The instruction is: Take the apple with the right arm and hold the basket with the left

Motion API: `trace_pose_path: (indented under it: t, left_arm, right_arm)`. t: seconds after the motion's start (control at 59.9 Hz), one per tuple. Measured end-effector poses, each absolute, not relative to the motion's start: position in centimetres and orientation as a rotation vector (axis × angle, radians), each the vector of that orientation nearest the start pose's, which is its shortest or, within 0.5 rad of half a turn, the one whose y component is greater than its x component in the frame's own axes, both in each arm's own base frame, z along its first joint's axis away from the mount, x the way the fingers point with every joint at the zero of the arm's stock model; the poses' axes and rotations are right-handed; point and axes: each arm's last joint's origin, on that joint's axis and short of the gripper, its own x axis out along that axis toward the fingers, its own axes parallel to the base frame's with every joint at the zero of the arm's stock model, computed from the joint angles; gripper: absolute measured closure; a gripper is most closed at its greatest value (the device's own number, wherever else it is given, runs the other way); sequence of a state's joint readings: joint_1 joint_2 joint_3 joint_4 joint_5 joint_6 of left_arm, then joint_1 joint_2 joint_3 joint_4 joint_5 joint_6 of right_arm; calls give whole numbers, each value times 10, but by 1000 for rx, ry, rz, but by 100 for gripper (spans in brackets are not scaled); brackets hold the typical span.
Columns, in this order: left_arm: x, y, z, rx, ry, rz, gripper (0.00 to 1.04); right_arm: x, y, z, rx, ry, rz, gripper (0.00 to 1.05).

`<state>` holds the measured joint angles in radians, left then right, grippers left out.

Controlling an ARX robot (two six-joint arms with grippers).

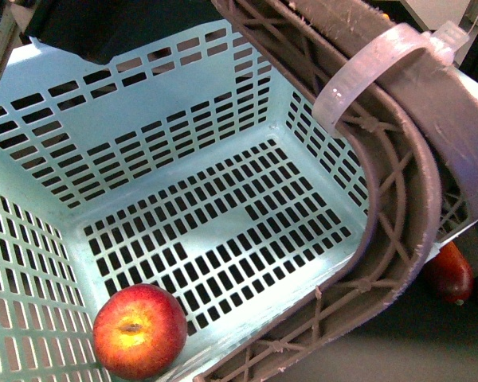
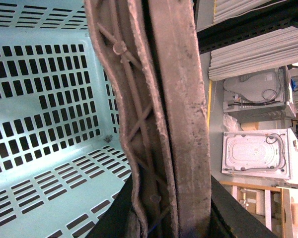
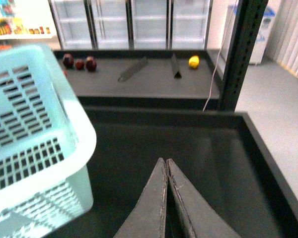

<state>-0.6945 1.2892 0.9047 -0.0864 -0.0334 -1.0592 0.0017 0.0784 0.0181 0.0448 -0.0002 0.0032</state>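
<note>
The red and yellow-orange apple [image 1: 139, 330] lies on the slotted floor of the mint-blue basket [image 1: 103, 103], in its near left corner. The basket's brown lattice handle [image 1: 398, 199] carries a white zip tie [image 1: 366, 68]. My left gripper [image 2: 171, 225] is shut on the basket handle [image 2: 164, 99], its dark jaws pressed on either side of it. In the right wrist view my right gripper [image 3: 166, 161] is shut with nothing in it, over a dark bin floor, beside the basket's outer wall [image 3: 35, 139]. The front view shows neither gripper.
An elongated dark red fruit [image 1: 450, 272] lies outside the basket at the right. A dark shelf [image 3: 154, 79] behind holds dark red fruits [image 3: 79, 63], dividers and a yellow fruit [image 3: 193, 61]. A black post [image 3: 241, 54] and the bin's raised rim [image 3: 268, 158] stand to the right.
</note>
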Motion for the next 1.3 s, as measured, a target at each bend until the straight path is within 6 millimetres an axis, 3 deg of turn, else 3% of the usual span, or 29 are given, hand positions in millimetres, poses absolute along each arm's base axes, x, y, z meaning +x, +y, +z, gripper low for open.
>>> trace_pose_path:
  t: [0.801, 1.301]
  left_arm:
    - [218, -180, 277, -833, 735, -343, 86]
    - [218, -180, 277, -833, 735, -343, 86]
  right_arm:
    - [97, 0, 169, 3, -14, 0, 103]
    - [97, 0, 169, 3, -14, -1, 18]
